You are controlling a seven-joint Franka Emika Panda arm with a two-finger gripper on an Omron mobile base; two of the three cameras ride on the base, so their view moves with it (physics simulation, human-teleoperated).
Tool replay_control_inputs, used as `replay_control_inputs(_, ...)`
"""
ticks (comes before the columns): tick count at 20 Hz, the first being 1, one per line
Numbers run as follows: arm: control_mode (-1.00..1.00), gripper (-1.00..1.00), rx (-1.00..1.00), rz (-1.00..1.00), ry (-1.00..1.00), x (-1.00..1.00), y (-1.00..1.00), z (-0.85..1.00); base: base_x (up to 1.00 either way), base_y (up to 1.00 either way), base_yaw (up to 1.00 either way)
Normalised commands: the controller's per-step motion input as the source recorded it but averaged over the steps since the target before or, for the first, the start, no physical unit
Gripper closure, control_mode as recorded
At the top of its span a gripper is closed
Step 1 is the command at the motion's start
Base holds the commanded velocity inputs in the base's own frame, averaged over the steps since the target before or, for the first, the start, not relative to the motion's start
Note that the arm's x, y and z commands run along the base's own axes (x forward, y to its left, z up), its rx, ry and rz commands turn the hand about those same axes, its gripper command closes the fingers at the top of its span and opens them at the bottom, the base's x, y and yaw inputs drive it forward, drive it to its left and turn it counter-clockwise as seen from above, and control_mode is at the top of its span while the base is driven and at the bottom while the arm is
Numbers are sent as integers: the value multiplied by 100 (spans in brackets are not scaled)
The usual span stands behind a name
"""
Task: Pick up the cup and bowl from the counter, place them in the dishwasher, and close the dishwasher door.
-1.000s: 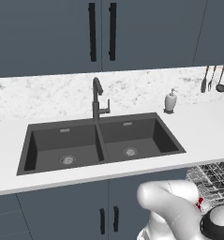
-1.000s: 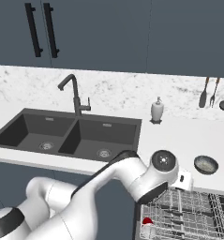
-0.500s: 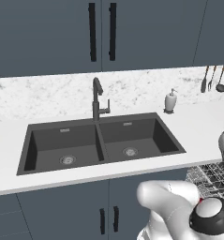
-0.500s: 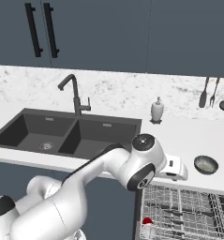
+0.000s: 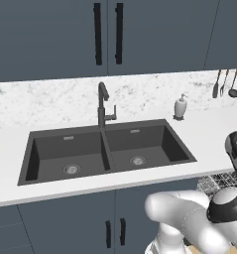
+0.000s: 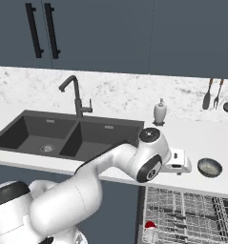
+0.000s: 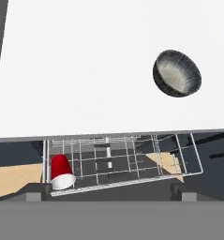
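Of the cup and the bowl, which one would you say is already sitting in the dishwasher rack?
The red cup: it lies on its side in the wire rack of the open dishwasher. The dark bowl is on the white counter, upright and apart from the rack.

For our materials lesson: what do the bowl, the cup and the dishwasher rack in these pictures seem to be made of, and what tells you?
Bowl: probably glazed ceramic or stoneware; dark outside, pale speckled inside.
Cup: plastic or ceramic, hard to tell which; plain red wall, pale rim, lying on its side in the rack.
Rack: metal wire, coated or plated; a thin pale grid over a dark interior.
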Motion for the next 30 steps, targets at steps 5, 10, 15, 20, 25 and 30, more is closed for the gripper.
replay_control_inputs(5,-100,-100,2,7,3,42,-35,0,0,0,0)
replay_control_inputs(10,-100,-100,1,4,4,41,-21,-1,0,0,0)
replay_control_inputs(15,-100,-100,0,1,2,18,-30,-9,0,0,0)
replay_control_inputs(20,-100,-100,6,0,0,8,-34,-13,0,0,0)
replay_control_inputs(25,-100,-100,7,0,0,23,-20,-16,0,0,0)
replay_control_inputs(30,-100,-100,0,0,1,35,-24,-17,0,0,0)
